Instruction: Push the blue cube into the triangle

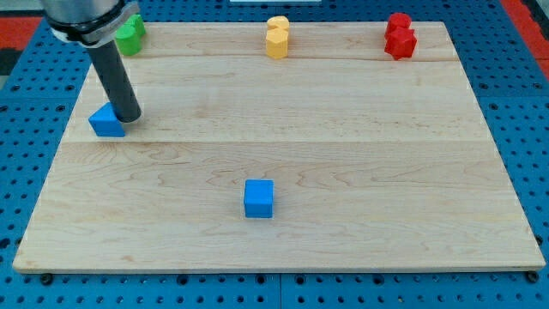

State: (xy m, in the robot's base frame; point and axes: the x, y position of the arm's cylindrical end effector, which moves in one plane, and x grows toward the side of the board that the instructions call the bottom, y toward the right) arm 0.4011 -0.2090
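My tip (129, 118) is resting against the blue triangle (106, 122) at the view's left.

The wooden board (343, 137) is lying across a blue pegboard (26, 94); I am carrying no jaws — only a dark rod, so nothing is being clasped. The blue cube (259, 198) is sitting well apart, low and near the middle. Along the top edge, a red block (400, 36), a yellow block (277, 37) and a green block (130, 35) — partly hidden behind my arm, shape unclear — are standing.

Green block (130, 36) right of rod (114, 77)
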